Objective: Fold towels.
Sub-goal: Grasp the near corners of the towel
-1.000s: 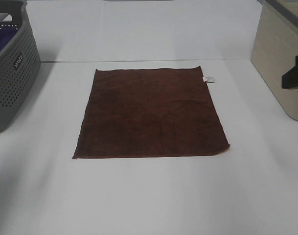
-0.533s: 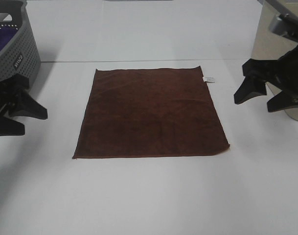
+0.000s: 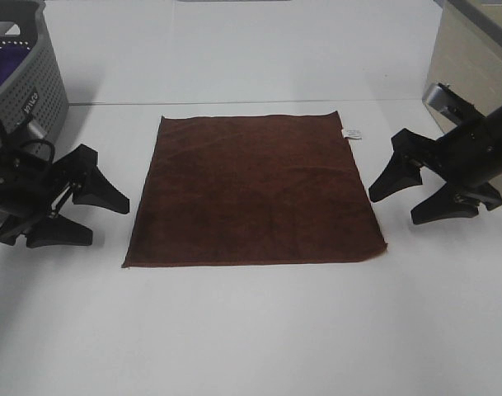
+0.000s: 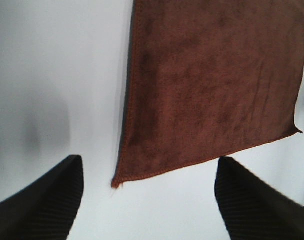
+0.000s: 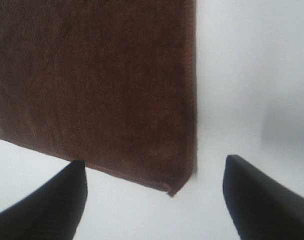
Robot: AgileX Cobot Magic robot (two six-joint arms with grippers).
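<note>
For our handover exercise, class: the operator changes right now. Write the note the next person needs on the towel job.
Left gripper: open, empty, beside the towel's left edge, near its front-left corner.
Right gripper: open, empty, beside the right edge.
Dark brown towel: flat and unfolded on the white table, white tag at its far-right corner.
Done: no fold yet.
Left: grasp the corners and fold.

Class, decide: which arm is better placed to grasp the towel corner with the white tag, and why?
Right. The right gripper sits open beside the edge of the towel that ends in the white tag. The left gripper, also open, is at the opposite edge.
</note>
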